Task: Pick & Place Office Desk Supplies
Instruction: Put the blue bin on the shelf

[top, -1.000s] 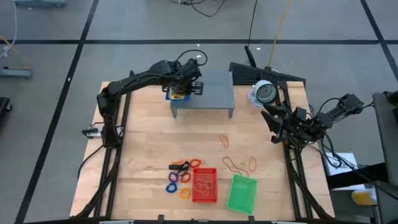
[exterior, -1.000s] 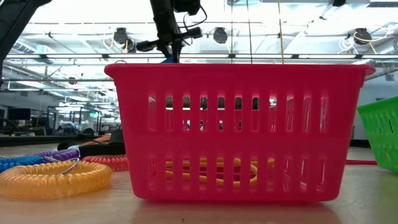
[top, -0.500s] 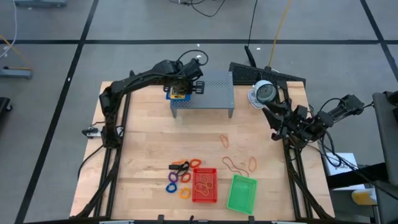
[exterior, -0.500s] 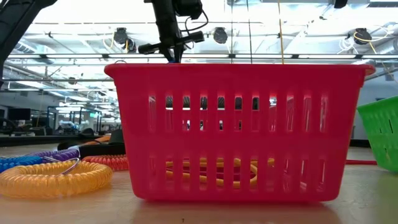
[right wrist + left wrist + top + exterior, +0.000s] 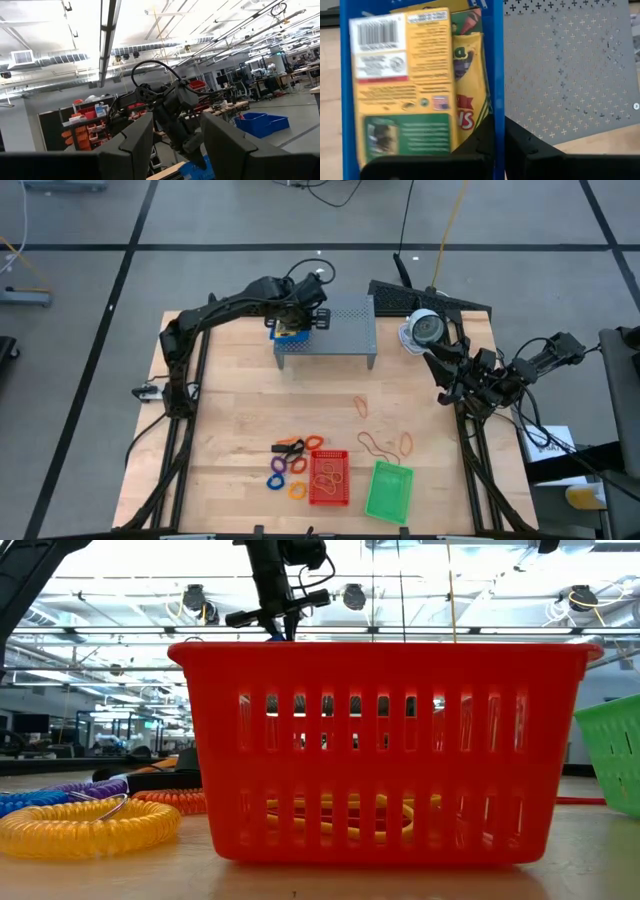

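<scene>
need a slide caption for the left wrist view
Left gripper closed on the wall of a blue tray holding yellow-and-green crayon boxes, beside the grey perforated shelf.

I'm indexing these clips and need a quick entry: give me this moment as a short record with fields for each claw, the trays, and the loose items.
left claw: shut on the rim of the blue tray, at the left end of the grey shelf
blue tray contents: crayon boxes
right claw: open, empty, at the table's right edge
red tray: near front edge, rubber bands inside
green tray: right of the red tray
loose items: coiled rings left of the red tray; rubber bands on the wood
</scene>
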Available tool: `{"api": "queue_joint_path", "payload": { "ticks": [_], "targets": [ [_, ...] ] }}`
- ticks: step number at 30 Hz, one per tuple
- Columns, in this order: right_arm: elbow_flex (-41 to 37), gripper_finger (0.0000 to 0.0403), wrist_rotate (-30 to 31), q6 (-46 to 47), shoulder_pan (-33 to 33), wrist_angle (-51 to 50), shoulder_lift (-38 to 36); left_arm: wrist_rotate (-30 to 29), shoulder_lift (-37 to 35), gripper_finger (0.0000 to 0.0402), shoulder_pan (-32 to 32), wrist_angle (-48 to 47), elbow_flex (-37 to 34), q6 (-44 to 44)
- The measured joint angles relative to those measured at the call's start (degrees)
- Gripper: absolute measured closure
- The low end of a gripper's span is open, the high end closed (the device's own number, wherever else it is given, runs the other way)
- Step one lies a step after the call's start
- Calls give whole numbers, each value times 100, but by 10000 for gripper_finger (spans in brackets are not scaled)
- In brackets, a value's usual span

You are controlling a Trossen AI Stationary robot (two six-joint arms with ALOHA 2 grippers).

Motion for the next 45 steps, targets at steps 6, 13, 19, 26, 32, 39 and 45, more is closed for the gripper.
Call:
{"api": "queue_joint_path", "payload": {
  "ticks": [6, 13, 19, 26, 32, 39, 45],
  "targets": [
    [0, 248, -1, 0, 0, 0, 0, 0, -2, 378, 0, -4, -2, 129],
    [0, 248, -2, 0, 0, 0, 0, 87, -2, 376, 0, 136, -2, 354],
    [2, 248, -2, 2, 0, 0, 0, 222, -2, 375, -2, 389, -2, 487],
    [2, 248, -3, 42, 0, 0, 0, 332, -2, 375, -4, 365, -4, 584],
    [2, 248, -4, 44, 0, 0, 0, 517, -4, 375, -4, 359, -4, 699],
    [2, 248, -4, 46, 0, 0, 0, 767, -4, 372, -4, 356, -4, 801],
    [2, 248, -6, 48, 1, 0, 1, 811, 52, 311, -20, 299, -8, 761]
  ]
}}
